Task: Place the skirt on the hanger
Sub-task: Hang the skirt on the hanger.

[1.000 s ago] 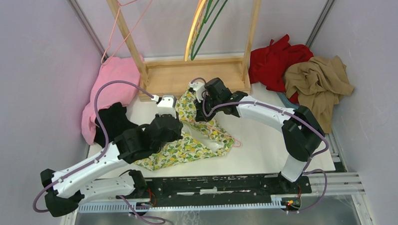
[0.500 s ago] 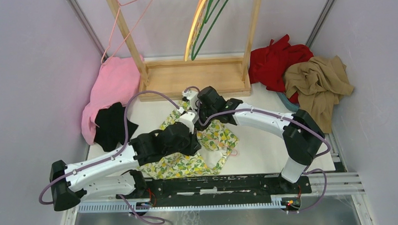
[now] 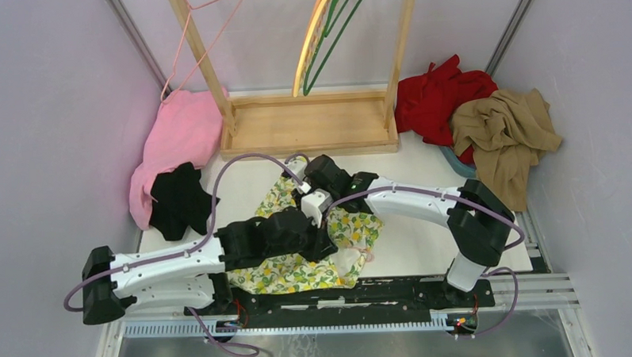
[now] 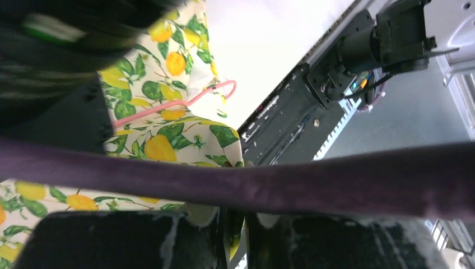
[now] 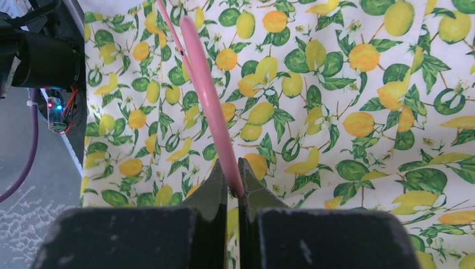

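The lemon-print skirt (image 3: 288, 271) lies crumpled on the white table near the front edge. It fills the right wrist view (image 5: 336, 112) and shows in the left wrist view (image 4: 162, 140). The pink hanger (image 5: 204, 95) lies across the skirt; a bit of its wire shows in the left wrist view (image 4: 168, 109) and pokes out at the skirt's right edge (image 3: 371, 252). My right gripper (image 5: 235, 175) (image 3: 311, 186) is shut on the hanger's wire. My left gripper (image 4: 236, 216) (image 3: 329, 243) is starting to open on a fold of the skirt. A purple cable crosses the left wrist view.
A wooden rack (image 3: 311, 123) stands at the back with another pink hanger (image 3: 193, 48), a green hanger (image 3: 335, 31) and an orange-yellow hanger (image 3: 308, 48). Pink (image 3: 176, 136) and black (image 3: 179, 201) clothes lie left, red (image 3: 437, 99) and tan (image 3: 505, 128) garments right.
Both grippers have moved toward the near edge, the left one also to the right. The skirt has been dragged nearer and bunched up with them.
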